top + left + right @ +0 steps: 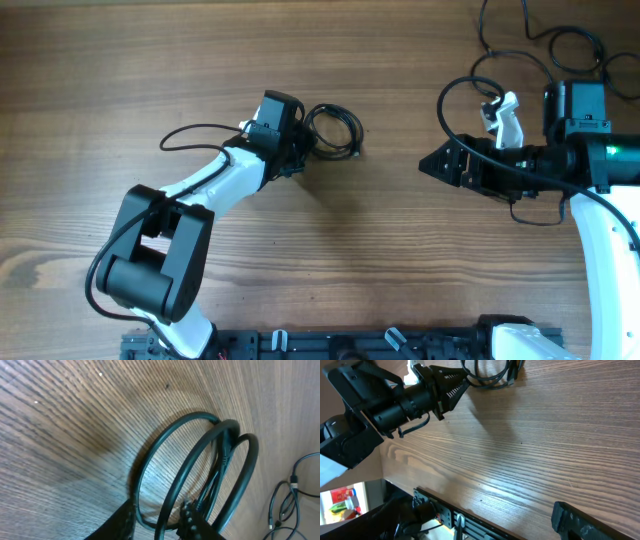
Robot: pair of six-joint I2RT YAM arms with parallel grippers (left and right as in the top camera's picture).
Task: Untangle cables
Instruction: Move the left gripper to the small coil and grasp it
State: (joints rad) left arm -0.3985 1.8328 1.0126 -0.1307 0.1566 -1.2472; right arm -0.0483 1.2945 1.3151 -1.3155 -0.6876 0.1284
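Note:
A small coil of black cable (335,130) lies on the wooden table just right of my left gripper (300,152). In the left wrist view the coil's loops (200,460) fill the lower middle of the frame. The left gripper (160,522) is closing, with its two fingertips either side of the coil's near strands, one of which runs between them. My right gripper (428,165) points left, well to the right of the coil, open and empty. Both of its fingers (575,520) show in the right wrist view, where the coil (490,377) lies at the top edge.
More thin black cords (540,40) curl at the back right of the table. They also show at the right edge of the left wrist view (292,495), with a small plug end. A black rail (350,345) runs along the table's front edge.

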